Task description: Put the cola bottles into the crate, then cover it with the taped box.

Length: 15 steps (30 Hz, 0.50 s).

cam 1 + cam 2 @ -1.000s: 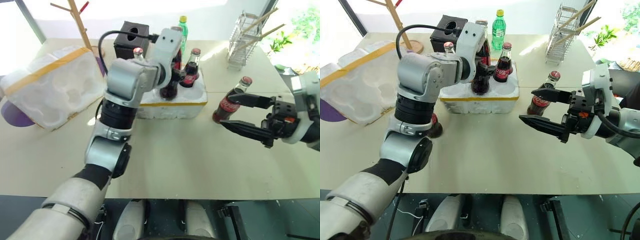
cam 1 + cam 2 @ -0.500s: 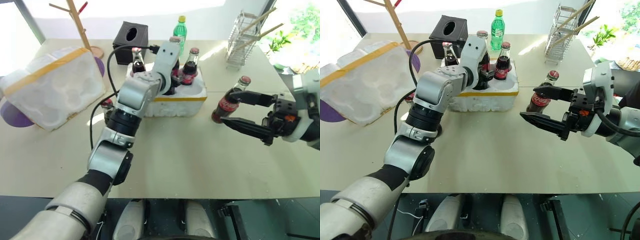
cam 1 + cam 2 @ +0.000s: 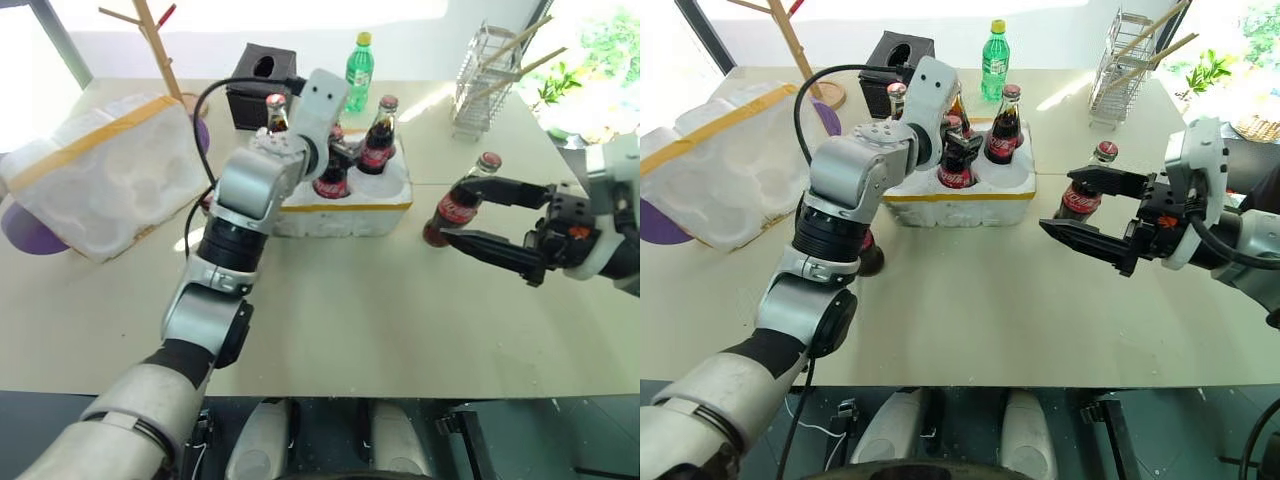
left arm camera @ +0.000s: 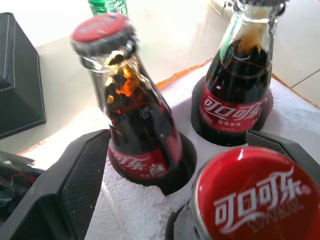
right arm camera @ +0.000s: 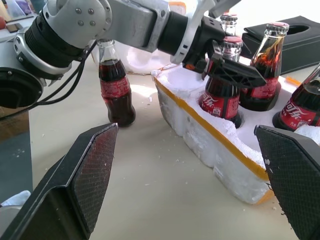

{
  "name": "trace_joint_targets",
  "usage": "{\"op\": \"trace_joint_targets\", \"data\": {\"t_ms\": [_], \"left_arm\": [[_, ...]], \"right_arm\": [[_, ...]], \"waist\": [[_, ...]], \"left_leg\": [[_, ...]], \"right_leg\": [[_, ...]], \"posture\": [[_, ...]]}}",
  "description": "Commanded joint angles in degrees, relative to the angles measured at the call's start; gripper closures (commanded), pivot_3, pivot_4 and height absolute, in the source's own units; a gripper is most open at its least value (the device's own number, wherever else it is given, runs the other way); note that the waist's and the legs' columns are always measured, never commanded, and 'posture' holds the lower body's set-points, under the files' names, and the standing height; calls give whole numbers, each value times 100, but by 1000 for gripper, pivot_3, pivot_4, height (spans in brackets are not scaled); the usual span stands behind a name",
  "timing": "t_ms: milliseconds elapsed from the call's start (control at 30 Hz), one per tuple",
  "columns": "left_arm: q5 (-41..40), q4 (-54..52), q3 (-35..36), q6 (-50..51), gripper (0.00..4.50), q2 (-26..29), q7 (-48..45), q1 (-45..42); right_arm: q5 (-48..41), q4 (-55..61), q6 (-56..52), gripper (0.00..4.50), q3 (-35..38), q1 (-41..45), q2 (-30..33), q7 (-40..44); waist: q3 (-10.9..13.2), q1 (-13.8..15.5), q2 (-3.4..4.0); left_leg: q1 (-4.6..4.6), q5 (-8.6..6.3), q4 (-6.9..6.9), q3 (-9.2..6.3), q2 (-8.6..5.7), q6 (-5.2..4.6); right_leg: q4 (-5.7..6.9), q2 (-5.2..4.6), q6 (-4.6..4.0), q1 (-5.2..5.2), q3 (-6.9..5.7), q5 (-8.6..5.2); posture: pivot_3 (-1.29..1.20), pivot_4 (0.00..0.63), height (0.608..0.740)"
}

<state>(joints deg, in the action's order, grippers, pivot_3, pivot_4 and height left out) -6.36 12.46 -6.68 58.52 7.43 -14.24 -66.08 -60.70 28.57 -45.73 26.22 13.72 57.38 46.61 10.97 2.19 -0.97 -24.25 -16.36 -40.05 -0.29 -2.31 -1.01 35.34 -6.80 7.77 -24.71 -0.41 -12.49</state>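
- Low white styrofoam crate with yellow tape holds four red-capped glass cola bottles; bare tabletop before it.
- Left gripper spread around one; right gripper, spread, beside the crate.
- Yellow-striped white styrofoam taped box well left.

A bright room with a big table by the windows, set up like a robot test room.

The wide pale table stood next to big windows, and sunlight fell across it. Green plants grew outside the glass. A wooden coat stand, a black tissue box and a wire rack with sticks in it looked like things from a home. But a robot arm with a black cable reached over the table, so it looked more like a lab made to look like a home.
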Motion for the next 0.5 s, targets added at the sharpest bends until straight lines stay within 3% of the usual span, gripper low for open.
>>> {"op": "trace_joint_targets", "data": {"t_ms": [33,500], "left_arm": [[-108,-466,40,281,24,311,-314,-404],[-425,-990,248,860,24,767,-624,-1130]], "right_arm": [[77,-44,140,0,18,109,-13,78],[215,-241,158,0,-117,223,-14,291]], "waist": [[0,-3,0],[0,-10,0]], "left_leg": [[0,0,0,0,0,0],[2,0,0,0,1,0]], "right_leg": [[0,0,0,0,0,0],[0,3,0,1,0,0]], "posture": [[0,150,740],[0,150,740]]}}
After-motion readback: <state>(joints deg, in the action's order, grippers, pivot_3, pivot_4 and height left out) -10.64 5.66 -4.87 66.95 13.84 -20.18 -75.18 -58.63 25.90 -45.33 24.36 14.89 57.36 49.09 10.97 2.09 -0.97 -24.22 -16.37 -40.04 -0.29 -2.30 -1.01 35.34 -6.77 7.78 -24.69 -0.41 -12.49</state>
